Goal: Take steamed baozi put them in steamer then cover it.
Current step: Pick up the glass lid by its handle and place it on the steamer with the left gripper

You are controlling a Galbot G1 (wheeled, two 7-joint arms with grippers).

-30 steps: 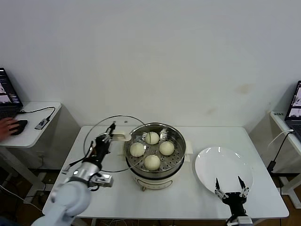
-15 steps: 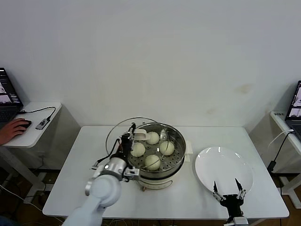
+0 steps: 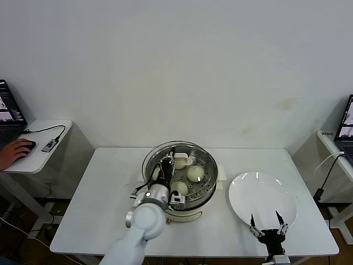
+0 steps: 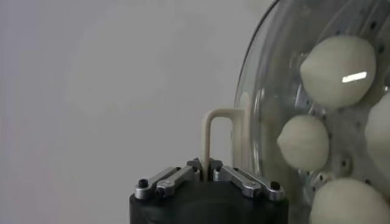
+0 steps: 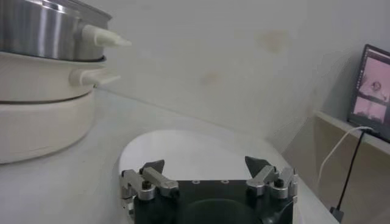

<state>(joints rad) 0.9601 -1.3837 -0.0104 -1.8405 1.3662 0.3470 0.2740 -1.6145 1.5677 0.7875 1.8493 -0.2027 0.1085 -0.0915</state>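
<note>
Left gripper (image 3: 166, 168), clamped on the lid (image 3: 168, 160) handle, has carried it from beside the steamer (image 3: 182, 190) to over the buns (image 3: 195, 173). Right gripper (image 3: 267, 225) spread, above plate (image 3: 262, 193).

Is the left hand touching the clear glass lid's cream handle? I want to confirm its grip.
Touching. The left wrist view shows the left hand shut on the cream handle of the clear glass lid.
</note>
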